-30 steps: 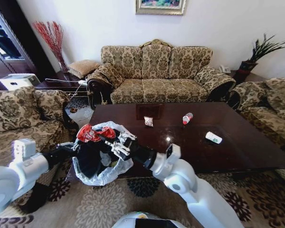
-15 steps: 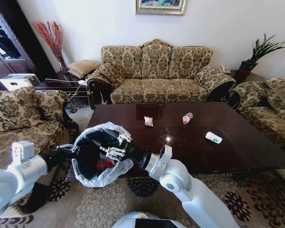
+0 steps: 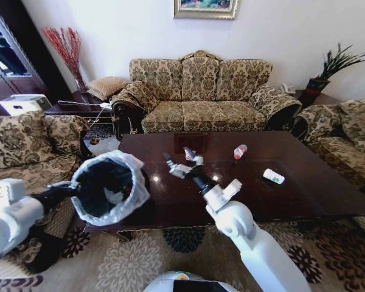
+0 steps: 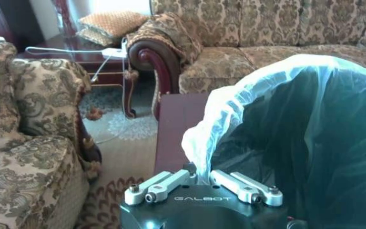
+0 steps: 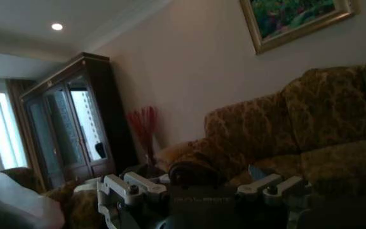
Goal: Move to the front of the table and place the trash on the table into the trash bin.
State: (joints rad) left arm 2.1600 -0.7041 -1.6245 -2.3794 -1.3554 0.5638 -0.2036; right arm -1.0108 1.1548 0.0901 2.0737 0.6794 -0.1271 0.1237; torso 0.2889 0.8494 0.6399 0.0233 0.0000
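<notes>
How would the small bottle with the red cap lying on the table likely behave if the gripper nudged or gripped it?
The bottle lies on its side on the glossy table, so a nudge would probably roll or slide it. It looks small and clear, so likely light. Being round, it might slip between the fingers unless gripped across its body.

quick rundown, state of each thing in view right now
trash bin: held off the floor at its rim, bag lining folded over, some trash inside
left gripper: shut on the bin's rim
right gripper: open, empty, above the table
table: trash lying on it
crumpled wrapper: on the table
small bottle: lying on its side
white-green carton: lying on its side
</notes>
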